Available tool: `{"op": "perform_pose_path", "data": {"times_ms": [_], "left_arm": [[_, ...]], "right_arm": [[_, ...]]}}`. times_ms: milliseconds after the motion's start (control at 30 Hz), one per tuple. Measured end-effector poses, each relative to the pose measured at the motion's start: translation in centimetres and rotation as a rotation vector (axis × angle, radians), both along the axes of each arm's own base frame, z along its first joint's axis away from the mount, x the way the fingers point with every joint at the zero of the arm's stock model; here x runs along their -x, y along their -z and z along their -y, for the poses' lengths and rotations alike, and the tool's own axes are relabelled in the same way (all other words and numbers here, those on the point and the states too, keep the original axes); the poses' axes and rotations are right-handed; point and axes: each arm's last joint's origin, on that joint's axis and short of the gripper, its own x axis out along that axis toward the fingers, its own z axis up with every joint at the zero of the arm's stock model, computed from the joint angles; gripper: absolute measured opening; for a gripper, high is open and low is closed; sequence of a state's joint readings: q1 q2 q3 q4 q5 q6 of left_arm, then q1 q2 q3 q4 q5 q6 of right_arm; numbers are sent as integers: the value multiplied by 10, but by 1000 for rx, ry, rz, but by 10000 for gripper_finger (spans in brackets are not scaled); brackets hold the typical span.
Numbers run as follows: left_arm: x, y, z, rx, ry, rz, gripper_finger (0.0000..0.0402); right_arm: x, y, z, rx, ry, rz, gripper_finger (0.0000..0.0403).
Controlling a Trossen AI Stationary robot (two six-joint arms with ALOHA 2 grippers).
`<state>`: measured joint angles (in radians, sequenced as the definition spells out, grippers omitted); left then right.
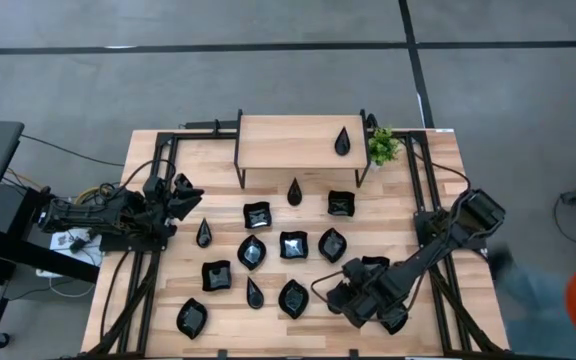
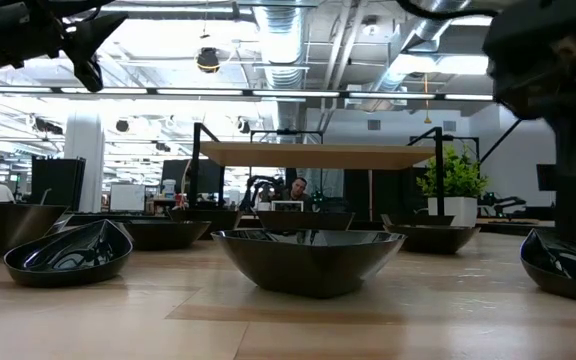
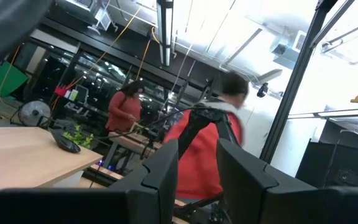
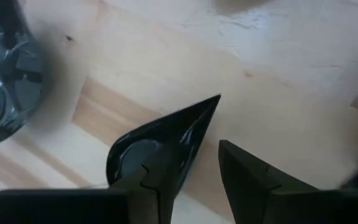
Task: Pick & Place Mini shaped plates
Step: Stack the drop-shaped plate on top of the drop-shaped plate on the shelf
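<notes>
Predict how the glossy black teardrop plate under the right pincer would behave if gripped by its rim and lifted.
The glossy black teardrop plate looks rigid, so it should lift without bending. Its shiny glaze suggests that the right pincer, whose fingers straddle the rim, could slip. The narrow pointed tip hints that it may swing or tilt if held off-centre. It may chip if dropped on the wooden table.

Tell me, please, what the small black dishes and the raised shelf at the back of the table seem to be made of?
The black dishes look like glazed ceramic or glossy plastic: ceiling lights mirror sharply in their surfaces, so either is possible. The raised shelf has a pale wooden top with visible grain, matt, on thin black legs, probably metal.
</notes>
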<state>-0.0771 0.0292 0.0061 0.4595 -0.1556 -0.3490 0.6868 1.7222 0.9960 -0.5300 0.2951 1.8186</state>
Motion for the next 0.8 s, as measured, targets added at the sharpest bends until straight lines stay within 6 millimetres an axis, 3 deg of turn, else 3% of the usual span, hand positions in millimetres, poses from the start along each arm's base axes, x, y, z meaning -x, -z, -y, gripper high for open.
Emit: {"op": "perform_pose_path", "data": {"times_ms": [367,800], "left_arm": [[1,-1,0,1,0,12,112],[1,-1,0,1,0,13,112]], "right_arm": [[0,2,0,-16,14,14,110],[0,2,0,-9,16,19,61]]}}
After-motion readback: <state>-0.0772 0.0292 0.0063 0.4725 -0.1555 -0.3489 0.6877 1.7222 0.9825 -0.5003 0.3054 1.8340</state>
